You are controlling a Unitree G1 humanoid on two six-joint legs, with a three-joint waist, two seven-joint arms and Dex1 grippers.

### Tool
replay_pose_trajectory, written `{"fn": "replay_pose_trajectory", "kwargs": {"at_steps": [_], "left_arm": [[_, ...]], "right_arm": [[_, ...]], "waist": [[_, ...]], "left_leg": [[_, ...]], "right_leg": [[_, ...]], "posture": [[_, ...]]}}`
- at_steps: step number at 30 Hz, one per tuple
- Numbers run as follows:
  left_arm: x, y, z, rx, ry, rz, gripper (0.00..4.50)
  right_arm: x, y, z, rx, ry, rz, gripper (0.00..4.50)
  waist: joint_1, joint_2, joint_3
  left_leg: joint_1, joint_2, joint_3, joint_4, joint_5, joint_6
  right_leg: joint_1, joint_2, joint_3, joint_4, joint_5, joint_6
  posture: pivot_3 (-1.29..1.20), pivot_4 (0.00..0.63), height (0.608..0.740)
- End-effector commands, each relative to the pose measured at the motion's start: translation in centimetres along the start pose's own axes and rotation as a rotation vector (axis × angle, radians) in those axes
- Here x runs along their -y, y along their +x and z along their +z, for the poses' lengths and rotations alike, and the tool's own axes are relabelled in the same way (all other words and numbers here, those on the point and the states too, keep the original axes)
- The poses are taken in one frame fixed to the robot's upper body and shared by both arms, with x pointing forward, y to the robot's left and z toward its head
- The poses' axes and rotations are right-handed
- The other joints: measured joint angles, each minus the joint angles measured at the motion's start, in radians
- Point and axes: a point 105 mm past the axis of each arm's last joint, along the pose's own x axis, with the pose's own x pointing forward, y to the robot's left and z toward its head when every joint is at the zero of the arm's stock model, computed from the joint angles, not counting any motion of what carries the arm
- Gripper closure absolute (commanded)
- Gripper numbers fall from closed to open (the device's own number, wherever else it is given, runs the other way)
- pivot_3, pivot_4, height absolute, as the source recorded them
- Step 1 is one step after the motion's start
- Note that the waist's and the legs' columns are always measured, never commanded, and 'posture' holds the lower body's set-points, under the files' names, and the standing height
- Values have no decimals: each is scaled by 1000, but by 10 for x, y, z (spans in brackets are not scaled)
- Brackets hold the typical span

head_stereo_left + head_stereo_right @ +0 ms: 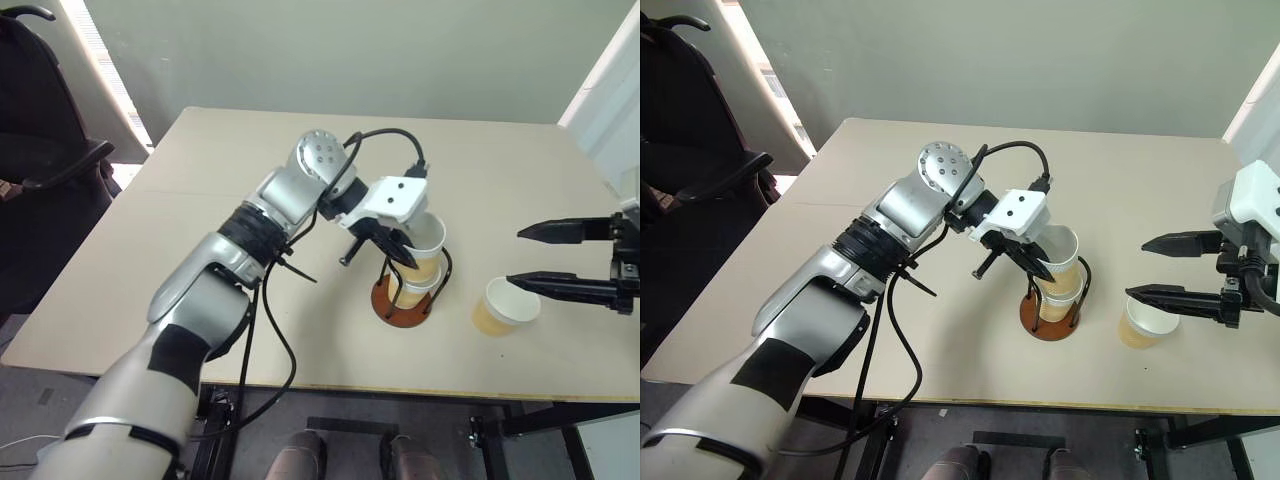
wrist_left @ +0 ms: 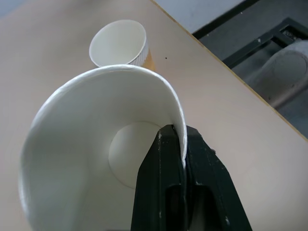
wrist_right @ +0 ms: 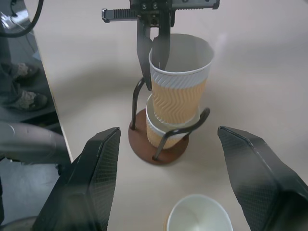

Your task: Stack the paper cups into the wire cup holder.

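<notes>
The left gripper (image 1: 400, 250) is pinching the rim of a paper cup (image 3: 179, 77), lowering it into the cup (image 3: 159, 130) already seated in the wire cup holder (image 3: 156, 149). Keeping it centred between the loops should help. The right gripper's (image 1: 530, 257) fingers are spread beside the third cup (image 1: 505, 307) on the tabletop (image 1: 200, 250).

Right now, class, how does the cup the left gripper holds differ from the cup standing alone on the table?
The held cup is pinched at its rim by the shut left gripper; the lone cup is untouched, by the open right gripper.
The held cup sits nested in another cup inside the wire holder; the lone cup rests on the table.
Both are tan outside, white inside.
</notes>
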Motion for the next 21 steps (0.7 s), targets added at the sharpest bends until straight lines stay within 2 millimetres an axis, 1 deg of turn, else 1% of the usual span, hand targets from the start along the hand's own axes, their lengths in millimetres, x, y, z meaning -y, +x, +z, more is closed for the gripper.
{"fn": "replay_pose_trajectory", "kwargs": {"at_steps": [1,3,4,5,6,10,12,16,17,19,21], "left_arm": [[1,2,3,-1,36,-33,4482],[0,3,3,-4,32,-30,4482],[-2,3,3,-7,31,-21,4178],[-3,3,3,-9,31,-15,4075],[-5,3,3,-14,36,-9,3841],[-8,0,5,-15,56,8,2462],[-11,-4,9,-2,63,22,1678],[-21,-22,24,59,68,105,219],[-23,-28,28,82,60,127,38],[-26,-37,33,118,41,160,38],[-30,-49,37,169,7,209,38]], "right_arm": [[2,-10,8,14,-44,-46,1157],[1,-10,7,11,-39,-47,1157],[0,-10,6,9,-37,-47,1157],[0,-10,5,7,-35,-48,1157],[0,-10,5,5,-34,-47,1157],[0,-9,3,-1,-36,-51,1157],[2,-8,2,-7,-39,-61,1157],[7,1,-10,-52,-11,-93,1157],[7,4,-13,-61,-4,-91,1157],[8,11,-23,-104,7,-95,1157],[9,17,-38,-170,13,-99,1157]], "waist": [[0,0,0],[0,0,0],[0,0,0],[0,0,0],[0,0,0],[0,0,0],[0,0,0],[0,0,0],[0,0,0],[0,0,0],[0,0,0]], "left_leg": [[0,0,0,0,0,0],[0,0,0,0,0,0],[0,0,0,1,0,0],[0,0,1,1,0,0],[0,0,1,1,0,1],[0,0,1,2,-1,1],[0,0,1,3,-1,2],[0,0,2,6,-2,4],[0,0,2,8,-3,5],[-1,0,2,10,-4,6],[-1,0,3,12,-5,7]], "right_leg": [[0,0,0,0,0,0],[0,0,0,0,0,0],[0,0,0,0,0,0],[0,0,0,0,0,1],[0,0,0,0,0,1],[0,0,0,1,-1,2],[0,0,1,1,-1,2],[1,0,1,1,-1,3],[1,0,1,2,-1,3],[2,0,1,2,-1,4],[3,0,1,2,-1,4]], "posture": [[0,150,740],[0,150,740],[0,150,740],[0,150,740],[0,150,740],[0,150,740],[0,150,740],[0,150,740],[0,150,740],[0,150,740],[0,150,740]]}}
